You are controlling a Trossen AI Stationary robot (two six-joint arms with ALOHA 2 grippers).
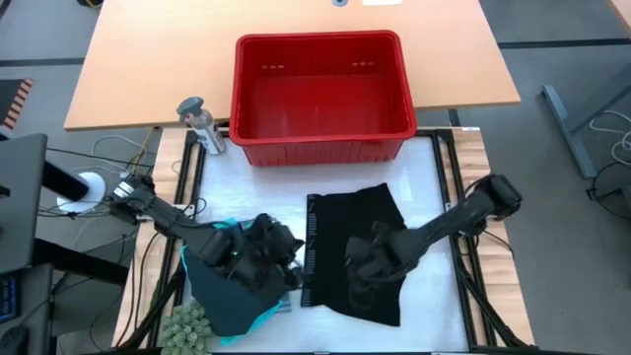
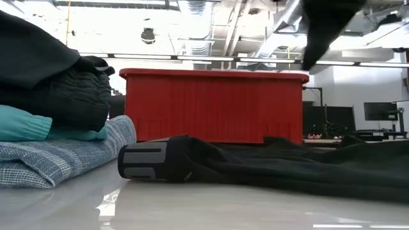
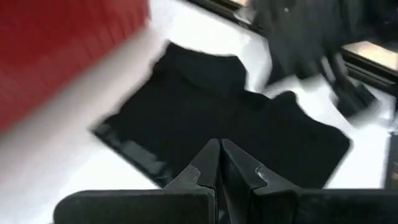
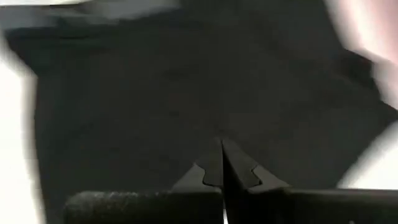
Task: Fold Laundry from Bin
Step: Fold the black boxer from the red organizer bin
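At six o'clock from the red bin [image 1: 320, 94], a black garment [image 1: 350, 247] lies spread flat on the white table [image 1: 266, 187]. My right gripper [image 1: 363, 258] hovers over its middle, fingers pressed together on nothing. My left gripper [image 1: 286, 258], also clenched and empty, sits at nine o'clock of it, above the stacked turquoise garment [image 2: 25, 122] and striped garment [image 2: 64, 156].

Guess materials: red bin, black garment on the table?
Red bin: looks like moulded plastic, semi-glossy, with rigid ribbed walls and a rim. Black garment: soft matte fabric, lying limp and creased, with a grey printed band along one edge; exact fibre unclear.
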